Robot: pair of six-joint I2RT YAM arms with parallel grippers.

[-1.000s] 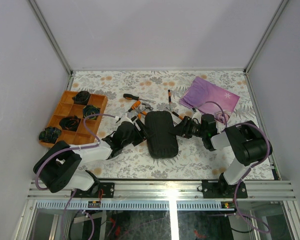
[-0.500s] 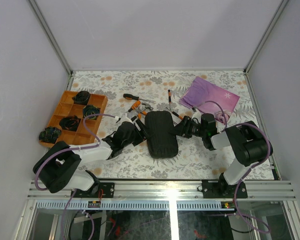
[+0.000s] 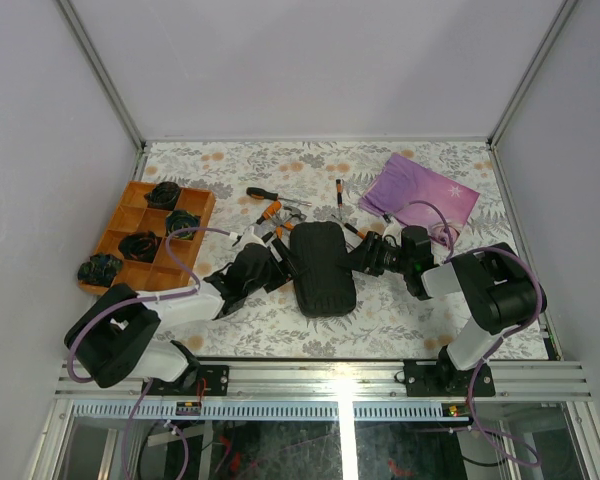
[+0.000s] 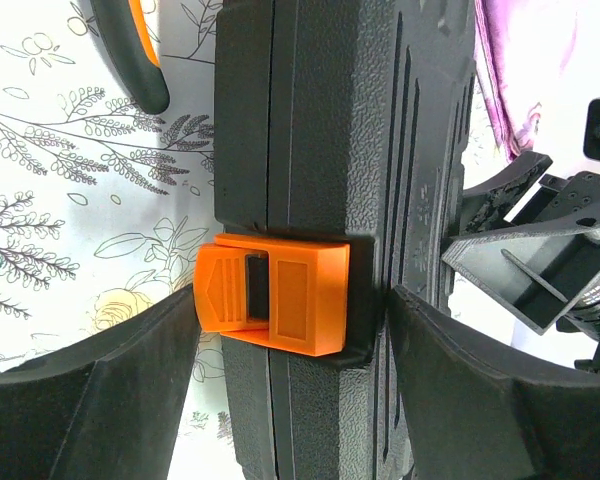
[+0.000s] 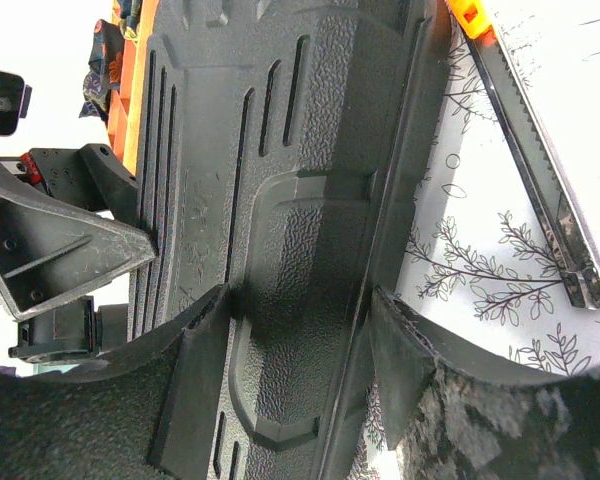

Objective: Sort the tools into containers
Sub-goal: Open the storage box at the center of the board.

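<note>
Jaws of the left gripper (image 4: 292,320) stand wide and straddle the latched edge of the one closed black tool case (image 3: 323,268). Its single orange latch (image 4: 275,295) sits between the fingers, one pad against the lid and the other at the latch's side. The right gripper (image 5: 298,310), also spread wide, clasps the opposite long edge, a pad on each face. The case is held just above the floral table (image 3: 380,320), pinched between the two grippers.

Well apart to the left gripper's left lies one orange divided tray (image 3: 130,215) with four black coiled lumps (image 3: 140,245). Beyond the right gripper lies one purple sheet (image 3: 425,195).

Past both sets of fingertips lie one black-and-orange screwdriver (image 3: 263,193), one slim screwdriver (image 3: 339,197) and one pair of orange-handled pliers (image 3: 280,211). One toothed blade (image 5: 535,150) with an orange handle lies just beside the right gripper's fingers. Other orange-handled pieces against the case are too hidden to count.
</note>
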